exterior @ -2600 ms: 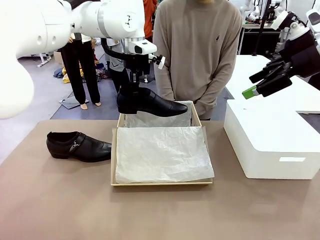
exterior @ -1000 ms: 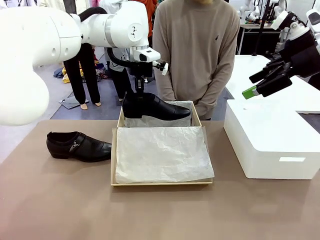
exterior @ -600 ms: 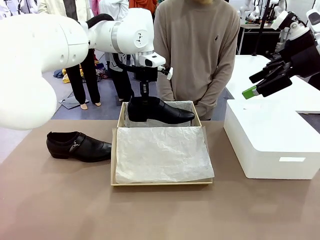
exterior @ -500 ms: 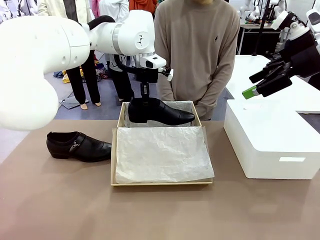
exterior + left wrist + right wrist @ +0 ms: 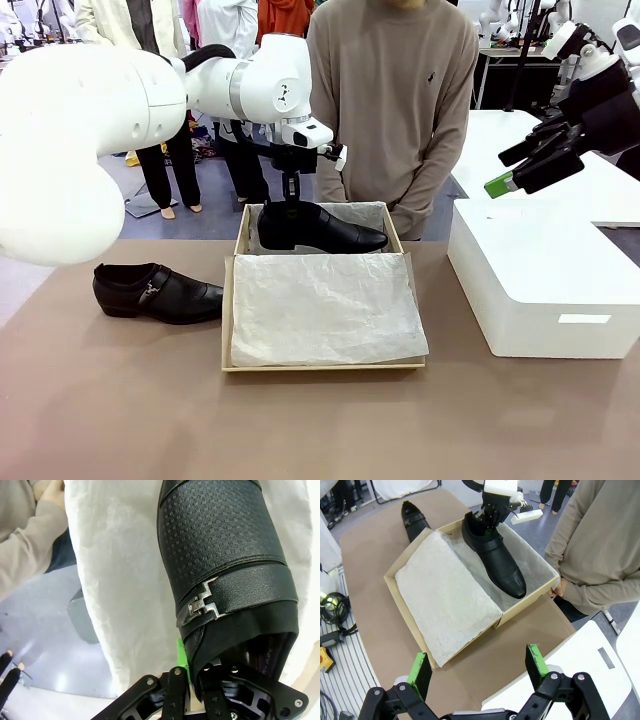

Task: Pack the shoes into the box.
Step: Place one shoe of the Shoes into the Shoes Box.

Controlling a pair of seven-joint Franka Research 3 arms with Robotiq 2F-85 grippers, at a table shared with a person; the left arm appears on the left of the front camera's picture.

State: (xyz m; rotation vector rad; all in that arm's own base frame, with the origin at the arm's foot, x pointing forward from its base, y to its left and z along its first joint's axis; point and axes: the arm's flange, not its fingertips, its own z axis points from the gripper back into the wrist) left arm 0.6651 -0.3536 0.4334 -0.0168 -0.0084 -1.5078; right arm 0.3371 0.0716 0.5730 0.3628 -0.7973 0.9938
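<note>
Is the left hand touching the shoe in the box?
Touching. The left wrist view shows the left hand shut on the shoe: its jaws pinch the heel rim, with no gap.

left arm (image 5: 120, 90): white, rounded glossy shells; small dark round mark on 1 joint | left pincer (image 5: 190, 662): black linkage; silver pivot bolts; green pad | right pincer (image 5: 477, 666): black; 2 green-padded fingers; silver bolts | person (image 5: 395, 100): beige long-sleeved sweater; small dark chest emblem; dark blue trousers
</note>
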